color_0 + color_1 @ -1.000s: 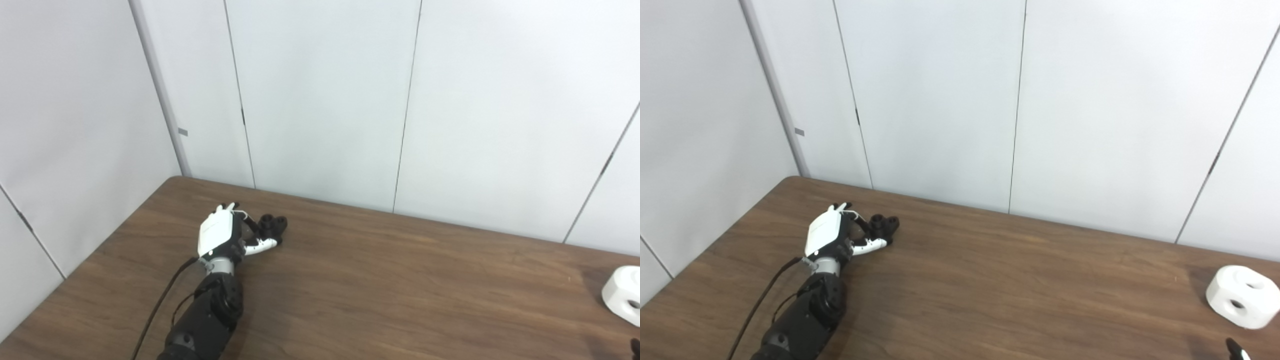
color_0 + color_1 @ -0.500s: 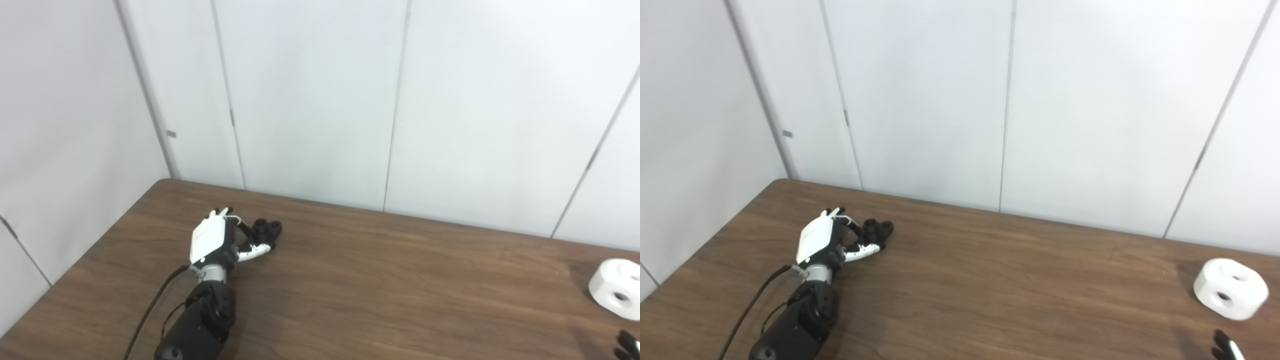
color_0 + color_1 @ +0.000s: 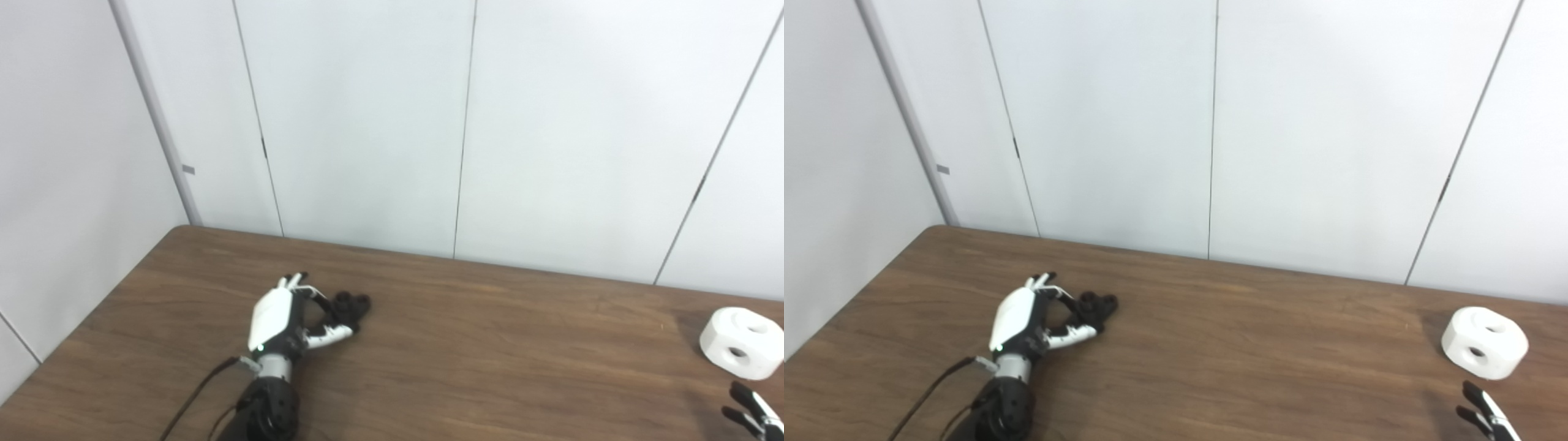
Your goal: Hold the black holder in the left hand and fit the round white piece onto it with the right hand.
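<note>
Left eye view, lower left of frame: left hand (image 3: 278, 318) low over brown wooden table (image 3: 490, 361), fingers curled around black holder (image 3: 349, 306), thumb beneath it; contact with holder likely but grip not clearly resolved. Holder on tabletop, protruding to the right of the fingers. Right eye view, far right edge: round white piece (image 3: 1484, 342) with circular holes, resting on table, untouched, well apart from holder. Lower right corner: right hand (image 3: 1485, 418), only spread fingertips visible, just below white piece, empty. Upper half of frame: white wall panels (image 3: 1311, 135).
</note>
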Action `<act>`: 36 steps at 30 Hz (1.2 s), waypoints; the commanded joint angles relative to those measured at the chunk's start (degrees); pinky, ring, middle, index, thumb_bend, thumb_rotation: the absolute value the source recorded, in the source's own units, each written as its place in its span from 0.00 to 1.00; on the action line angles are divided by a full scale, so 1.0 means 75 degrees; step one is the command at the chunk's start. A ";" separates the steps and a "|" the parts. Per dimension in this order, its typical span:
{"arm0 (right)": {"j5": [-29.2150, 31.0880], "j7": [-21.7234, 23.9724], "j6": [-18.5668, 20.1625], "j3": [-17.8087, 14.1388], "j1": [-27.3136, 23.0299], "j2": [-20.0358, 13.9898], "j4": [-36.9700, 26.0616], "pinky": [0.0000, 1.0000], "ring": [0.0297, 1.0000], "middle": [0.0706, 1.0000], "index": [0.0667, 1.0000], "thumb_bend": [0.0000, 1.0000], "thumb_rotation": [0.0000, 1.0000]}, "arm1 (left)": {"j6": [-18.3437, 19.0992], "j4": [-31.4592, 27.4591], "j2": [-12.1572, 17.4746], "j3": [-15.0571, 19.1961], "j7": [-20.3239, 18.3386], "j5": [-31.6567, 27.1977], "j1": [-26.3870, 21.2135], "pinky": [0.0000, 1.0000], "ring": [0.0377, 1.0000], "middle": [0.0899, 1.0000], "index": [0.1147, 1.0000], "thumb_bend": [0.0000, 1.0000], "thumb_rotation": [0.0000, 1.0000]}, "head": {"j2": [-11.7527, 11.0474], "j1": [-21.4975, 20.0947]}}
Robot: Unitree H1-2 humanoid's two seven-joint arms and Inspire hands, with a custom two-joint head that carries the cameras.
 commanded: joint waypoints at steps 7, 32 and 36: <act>-0.0287 -0.0175 0.0704 0.0010 0.0280 0.0259 -0.0299 0.66 0.92 0.95 0.95 0.97 0.84 | -0.0252 -0.0873 -0.0250 -0.0258 -0.0228 0.0270 0.0380 1.00 1.00 0.93 0.41 0.52 0.04 | 0.0133 -0.0511; -0.0819 -0.0475 0.2558 -0.1214 -0.0803 -0.0462 -0.2067 1.00 1.00 1.00 0.99 0.64 0.41 | -0.1034 -0.2037 -0.0707 -0.0596 -0.0869 0.0502 0.1171 1.00 1.00 0.91 0.41 0.52 0.04 | 0.0914 -0.1675; -0.0839 -0.0627 0.1860 -0.1399 -0.1054 -0.0944 -0.0698 1.00 1.00 1.00 1.00 0.64 0.02 | -0.1058 -0.2062 -0.0721 -0.0664 -0.1032 0.0510 0.1151 1.00 1.00 0.91 0.41 0.52 0.04 | 0.0939 -0.1816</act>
